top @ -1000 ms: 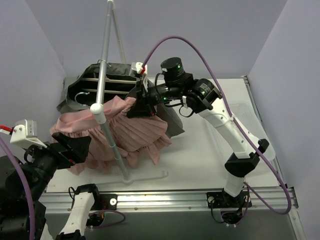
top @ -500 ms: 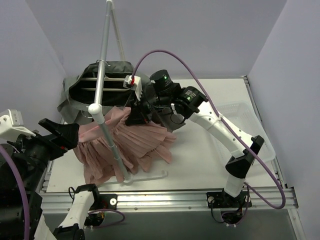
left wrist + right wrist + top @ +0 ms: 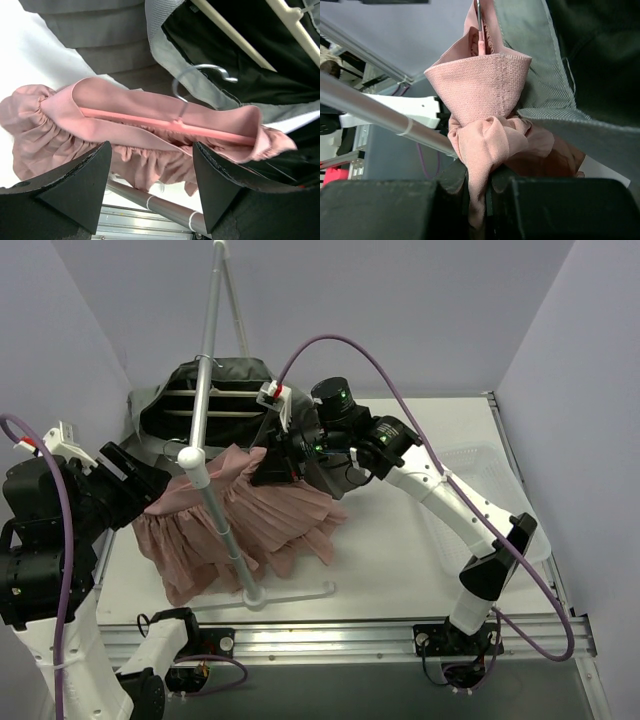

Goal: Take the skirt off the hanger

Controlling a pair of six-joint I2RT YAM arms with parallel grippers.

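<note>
**One jaw clamped, one spread: skirt not yet off its hanger**

From above, the pink skirt [image 3: 250,520] hangs in a bunch over the left half of the table [image 3: 400,550], its hem near the front edge and the rack pole [image 3: 215,510] crossing in front of it. The right gripper [image 3: 272,462] sits at the skirt's right end, and the left gripper [image 3: 152,480] at its left end. A grey garment [image 3: 210,390] fills the far left corner.

In the left wrist view, the left gripper [image 3: 151,147] is spread wide and holds nothing. Between its fingers the waistband [image 3: 100,107] is stretched over the pink hanger [image 3: 165,123]. The hook [image 3: 197,75] lies against the grey garment [image 3: 100,35]; whether it hangs on anything I cannot tell.

In the right wrist view, the right gripper [image 3: 476,182] is clenched on a twist of skirt [image 3: 485,140] fabric just below the waistband's end.

Risks, as I judge them: with the hanger inside the band, a pull from the right end alone would drag hanger and skirt together. The hook could snag the grey garment. The thin pinch may slip, and pleats could catch on the pole.
</note>
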